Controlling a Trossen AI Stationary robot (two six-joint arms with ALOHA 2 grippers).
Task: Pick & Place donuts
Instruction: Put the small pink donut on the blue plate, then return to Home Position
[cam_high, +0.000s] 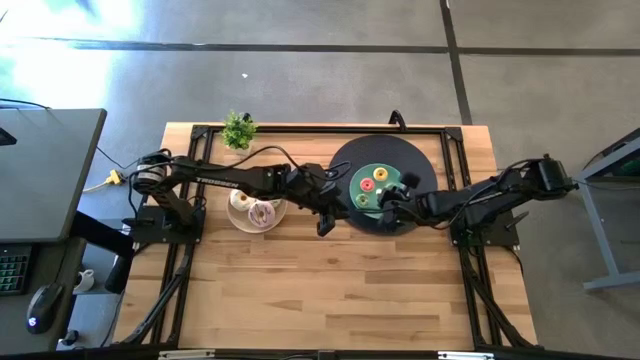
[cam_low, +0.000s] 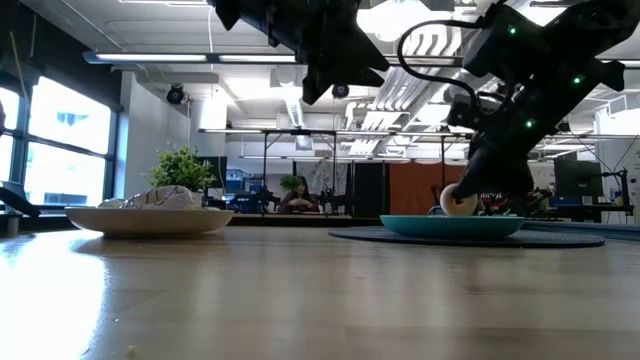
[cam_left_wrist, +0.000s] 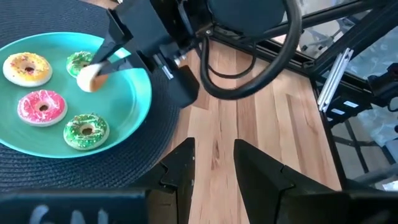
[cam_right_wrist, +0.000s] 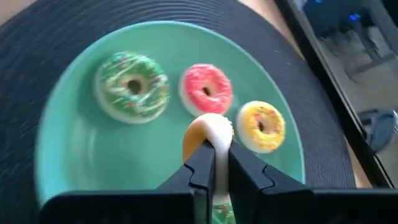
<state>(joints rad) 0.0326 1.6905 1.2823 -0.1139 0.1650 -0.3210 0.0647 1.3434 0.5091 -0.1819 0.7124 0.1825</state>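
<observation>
Teal plate (cam_right_wrist: 68, 149) at frame centre receives a donut (cam_right_wrist: 208, 134), pinched on edge by the right gripper (cam_right_wrist: 214, 165) for release; left gripper (cam_left_wrist: 214, 155) waits, parted and empty.

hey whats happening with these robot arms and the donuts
The right gripper is shut on a pale donut, holding it on edge just over the teal plate, which sits on a dark round mat. A yellow donut, a pink one and green ones already lie on the plate. The left gripper hovers open beside the mat. Bigger donuts sit in the beige plate.
</observation>
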